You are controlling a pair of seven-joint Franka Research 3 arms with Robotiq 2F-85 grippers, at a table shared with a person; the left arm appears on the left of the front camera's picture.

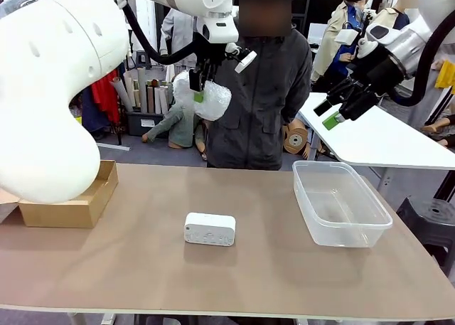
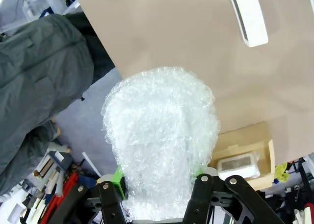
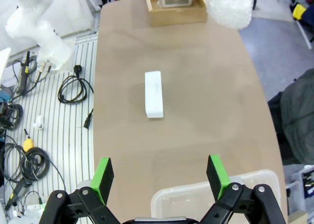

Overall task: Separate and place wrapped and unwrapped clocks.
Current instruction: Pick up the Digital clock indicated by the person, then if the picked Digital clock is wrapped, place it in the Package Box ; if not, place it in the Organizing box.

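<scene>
My left gripper is shut on a bubble-wrapped clock and holds it high above the table's far edge, in front of the person. In the left wrist view the wrapped lump sits between my left gripper pads. A bare white clock lies on the table's middle, also seen as the white block. My right gripper hangs open and empty above the far right; in its wrist view the right gripper looks down on the table.
A clear plastic tub stands at the right. A brown cardboard box sits at the left edge with a white clock inside. The person stands at the far side.
</scene>
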